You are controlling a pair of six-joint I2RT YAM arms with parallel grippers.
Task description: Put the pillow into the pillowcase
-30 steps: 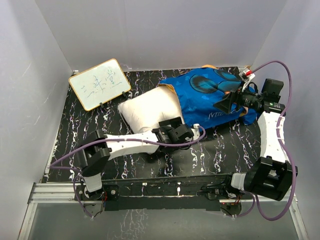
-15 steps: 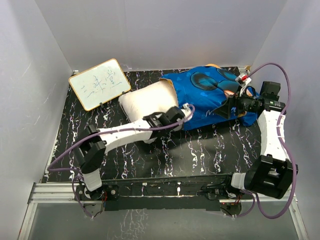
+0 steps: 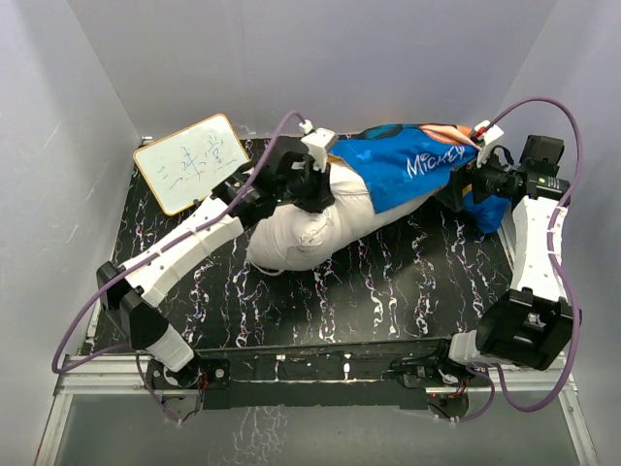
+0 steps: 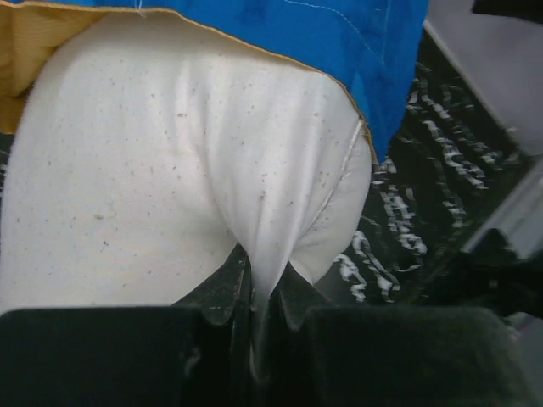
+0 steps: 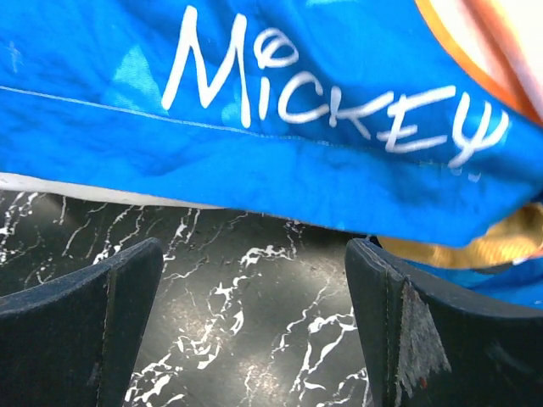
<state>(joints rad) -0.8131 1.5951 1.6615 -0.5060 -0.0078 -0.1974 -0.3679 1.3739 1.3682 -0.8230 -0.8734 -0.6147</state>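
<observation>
Stuffing under way: pillow [image 3: 310, 228] lies half inside pillowcase [image 3: 412, 165], bare end outside its mouth. Left gripper [image 4: 259, 288] pinched tight on a pillow fold; right gripper [image 5: 254, 288] gaping, empty, just beside pillowcase. Next, probably: right grips hem, left shoves deeper.

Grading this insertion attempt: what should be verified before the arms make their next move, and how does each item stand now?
1. Left gripper grips pillow: ok, shut on a fabric fold.
2. Right gripper holds pillowcase: not ok, open and empty.
3. Pillow's right end inside the case: ok.
4. Pillow fully covered: not ok, left half bare.
5. Whiteboard apart from pillow: ok.
</observation>
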